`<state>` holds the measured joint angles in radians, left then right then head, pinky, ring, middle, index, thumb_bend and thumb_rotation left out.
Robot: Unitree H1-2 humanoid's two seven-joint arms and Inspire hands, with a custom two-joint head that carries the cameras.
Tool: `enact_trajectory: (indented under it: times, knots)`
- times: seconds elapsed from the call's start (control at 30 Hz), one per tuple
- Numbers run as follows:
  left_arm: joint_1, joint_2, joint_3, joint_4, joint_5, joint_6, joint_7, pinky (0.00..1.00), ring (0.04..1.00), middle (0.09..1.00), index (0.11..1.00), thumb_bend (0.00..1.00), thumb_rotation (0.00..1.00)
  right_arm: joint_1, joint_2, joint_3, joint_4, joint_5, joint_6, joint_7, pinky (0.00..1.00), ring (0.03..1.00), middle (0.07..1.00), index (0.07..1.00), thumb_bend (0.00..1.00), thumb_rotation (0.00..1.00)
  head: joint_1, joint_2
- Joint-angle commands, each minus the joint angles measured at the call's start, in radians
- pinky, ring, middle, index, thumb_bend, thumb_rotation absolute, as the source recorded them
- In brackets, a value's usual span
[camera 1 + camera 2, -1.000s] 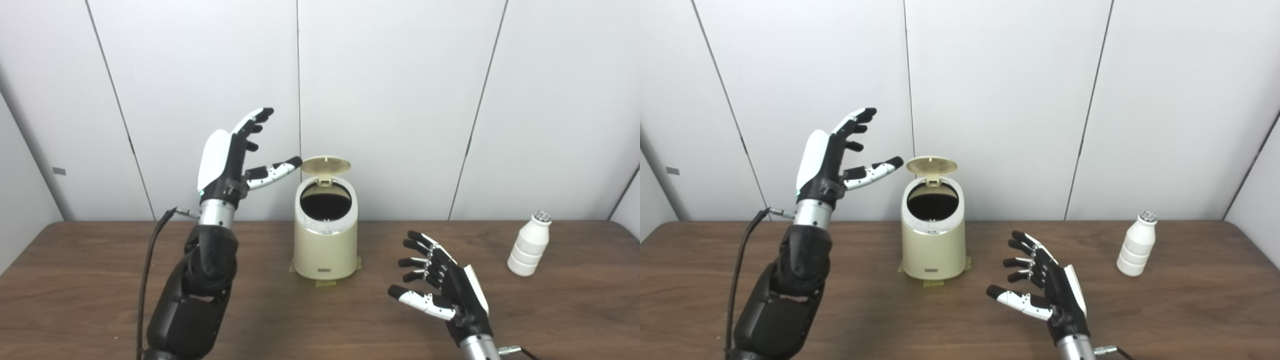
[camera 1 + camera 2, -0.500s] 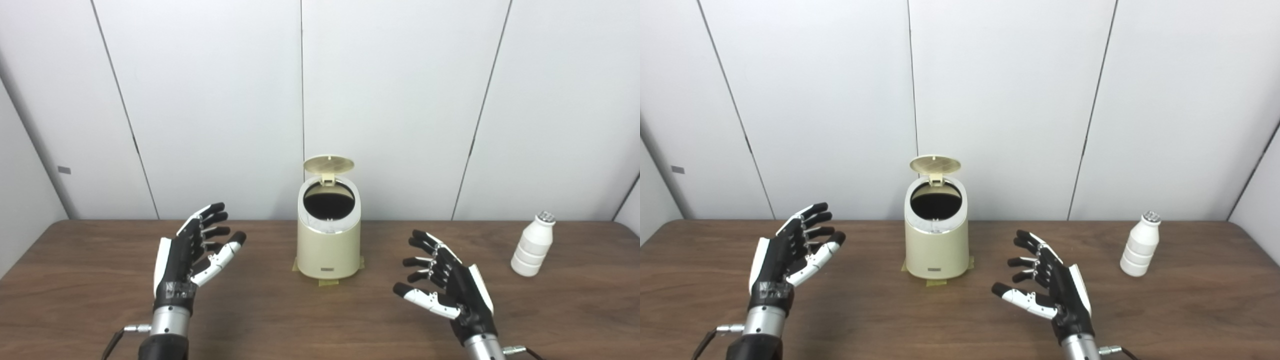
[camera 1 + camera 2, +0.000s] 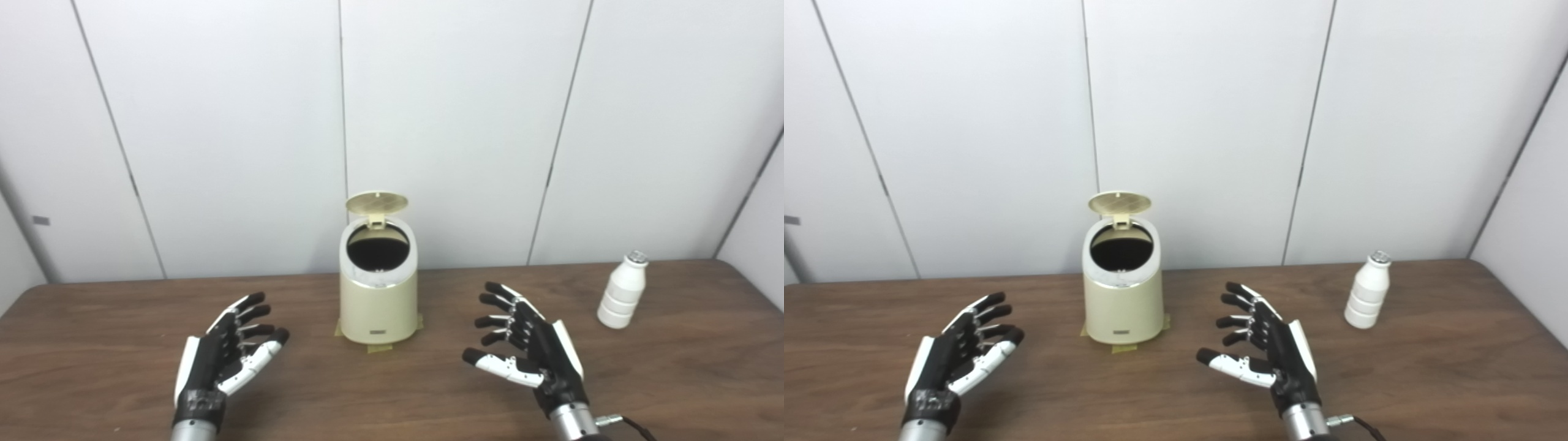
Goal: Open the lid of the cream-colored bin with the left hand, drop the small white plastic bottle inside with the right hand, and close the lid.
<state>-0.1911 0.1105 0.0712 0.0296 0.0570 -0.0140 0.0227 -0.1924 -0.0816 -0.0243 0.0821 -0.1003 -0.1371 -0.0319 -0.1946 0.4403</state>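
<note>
Both my hands sat low over the desk's near edge, palms turned in. My left hand [image 3: 223, 361] was half open w/ nothing in it, near the front-left part of the desk. My right hand [image 3: 533, 355] was likewise half open and empty, front-right of centre, thumb pointing in toward the middle.

Mid-desk, a bit back, stood the cream bin [image 3: 378, 294] on a patch of tape, w/ its lid [image 3: 376, 203] flipped up on the rear hinge and the dark mouth showing. So I judged the opening step done; the step in hand was the pick w/ my right.

Farther back, near the desk's far-right corner and well apart from the bin, stood the white bottle [image 3: 621, 290], upright, capped, ribbed low on the body.

To do it well, I reckoned: bring the right hand out toward the far-right corner, keeping it open, approach from the side at the bottle's mid-body, not the narrow neck. It looked light and tall, so a knock from a fingertip could tip it; close round it only once it sat between thumb and fingers. Left hand best kept clear of the bin so the lid didn't get bumped shut.
</note>
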Motion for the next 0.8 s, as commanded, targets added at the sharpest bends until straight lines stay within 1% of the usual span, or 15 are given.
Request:
enact_trajectory:
  times: [0.0,0.1,0.17,0.23,0.27,0.3,0.33,0.37,0.43,0.5,0.57,0.6,0.67,0.77]
  knots:
    - [-0.029,0.021,0.006,0.000,-0.009,-0.061,-0.006,0.56,0.701,0.788,0.842,0.69,0.32,-0.076,-0.036,-0.023,-0.013,-0.006,-0.058,-0.015,0.51,0.655,0.790,0.802,0.80,0.25,-0.056,-0.015]
    - [-0.029,0.028,0.009,0.023,-0.018,-0.079,-0.010,0.58,0.717,0.798,0.848,0.64,0.28,-0.118,-0.078,-0.036,-0.032,-0.031,-0.042,-0.014,0.51,0.648,0.790,0.807,0.78,0.22,-0.116,-0.034]
    - [-0.031,0.037,0.010,0.029,-0.019,-0.079,-0.014,0.59,0.728,0.810,0.860,0.62,0.27,-0.147,-0.108,-0.045,-0.088,-0.061,0.016,-0.014,0.52,0.649,0.781,0.813,0.78,0.23,-0.146,-0.044]
    - [-0.034,0.045,0.010,0.041,-0.017,-0.088,-0.017,0.59,0.735,0.814,0.861,0.61,0.27,-0.170,-0.134,-0.057,-0.148,-0.066,0.086,-0.004,0.54,0.659,0.779,0.808,0.77,0.20,-0.170,-0.055]
    - [-0.037,0.049,0.011,0.049,-0.013,-0.091,-0.016,0.59,0.736,0.815,0.861,0.61,0.27,-0.184,-0.154,-0.066,-0.168,-0.067,0.111,0.000,0.54,0.661,0.781,0.808,0.77,0.19,-0.182,-0.061]
    - [-0.038,0.050,0.012,0.055,-0.010,-0.092,-0.016,0.60,0.737,0.814,0.859,0.61,0.28,-0.194,-0.167,-0.071,-0.180,-0.067,0.125,0.002,0.55,0.663,0.787,0.812,0.75,0.18,-0.184,-0.062]
    - [-0.041,0.051,0.015,0.064,-0.019,-0.095,-0.020,0.60,0.737,0.813,0.858,0.62,0.29,-0.210,-0.185,-0.091,-0.186,-0.036,0.139,0.009,0.55,0.664,0.789,0.815,0.74,0.17,-0.195,-0.074]
    - [-0.044,0.051,0.018,0.072,-0.025,-0.097,-0.023,0.60,0.741,0.815,0.856,0.62,0.28,-0.227,-0.203,-0.112,-0.185,-0.015,0.145,0.009,0.56,0.667,0.786,0.817,0.74,0.15,-0.198,-0.076]
    - [-0.049,0.055,0.019,0.086,-0.030,-0.103,-0.027,0.60,0.741,0.810,0.848,0.63,0.27,-0.247,-0.224,-0.137,-0.170,0.004,0.140,0.007,0.59,0.681,0.773,0.817,0.76,0.18,-0.207,-0.083]
    - [-0.053,0.059,0.019,0.091,-0.032,-0.097,-0.031,0.60,0.742,0.810,0.851,0.62,0.28,-0.267,-0.250,-0.163,-0.149,0.010,0.133,-0.001,0.59,0.677,0.760,0.812,0.77,0.18,-0.220,-0.087]
    - [-0.055,0.060,0.020,0.091,-0.042,-0.092,-0.038,0.61,0.752,0.816,0.855,0.60,0.24,-0.288,-0.278,-0.187,-0.137,-0.003,0.141,-0.015,0.61,0.690,0.753,0.810,0.77,0.17,-0.229,-0.088]
    - [-0.056,0.059,0.021,0.087,-0.048,-0.084,-0.039,0.61,0.754,0.819,0.855,0.59,0.24,-0.299,-0.292,-0.197,-0.134,-0.012,0.146,-0.023,0.62,0.698,0.757,0.813,0.76,0.17,-0.232,-0.088]
    - [-0.056,0.059,0.023,0.082,-0.057,-0.076,-0.042,0.62,0.772,0.831,0.852,0.59,0.23,-0.317,-0.317,-0.211,-0.129,-0.032,0.162,-0.038,0.64,0.709,0.765,0.818,0.72,0.14,-0.236,-0.088]
    - [-0.058,0.063,0.026,0.081,-0.062,-0.078,-0.044,0.62,0.781,0.832,0.849,0.59,0.23,-0.343,-0.357,-0.231,-0.101,-0.054,0.180,-0.053,0.68,0.723,0.779,0.816,0.72,0.12,-0.243,-0.083]
